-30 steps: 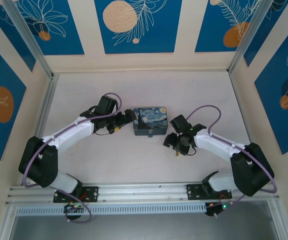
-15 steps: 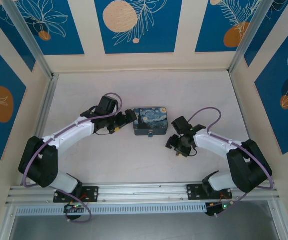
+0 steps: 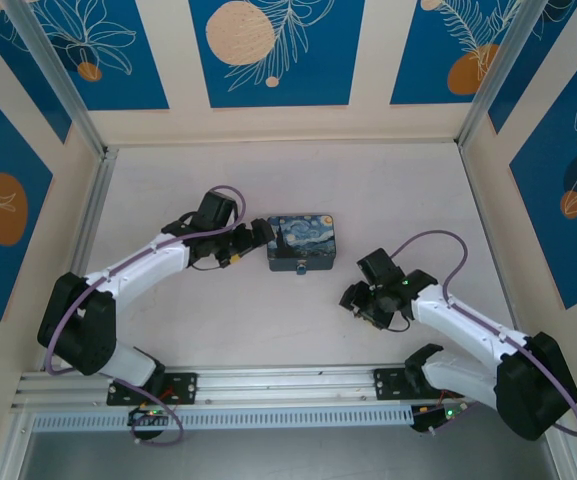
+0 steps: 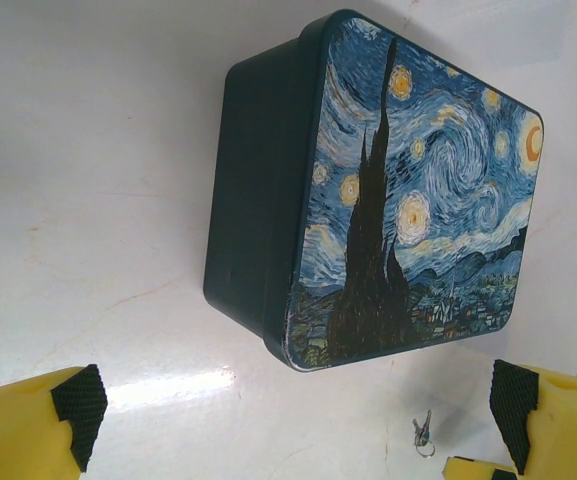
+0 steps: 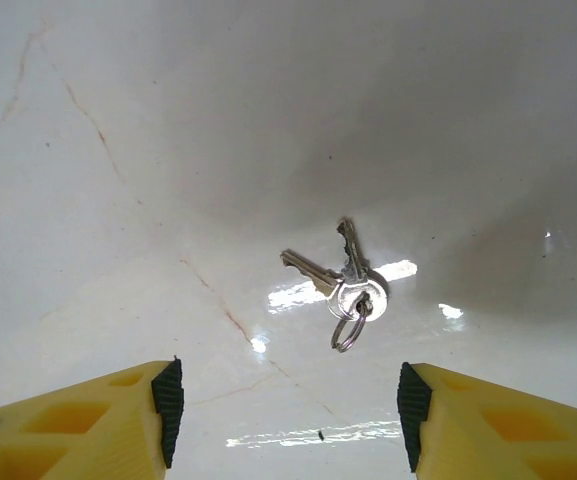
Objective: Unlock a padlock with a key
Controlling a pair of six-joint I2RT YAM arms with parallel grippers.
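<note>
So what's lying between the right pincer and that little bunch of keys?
Nothing. The right wrist view shows bare white tabletop, faintly cracked, between the right pincer and the keys.

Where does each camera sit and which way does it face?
Top external: above, behind the bases, looking down on the table; both arms, left gripper beside the tin, right gripper further right.
Left wrist: on the left arm, facing the tin's side and lid; own fingers in bottom corners.
Right wrist: on the right arm, looking down at the keys; own fingers below.
Shared: top and left wrist show the tin.
</note>
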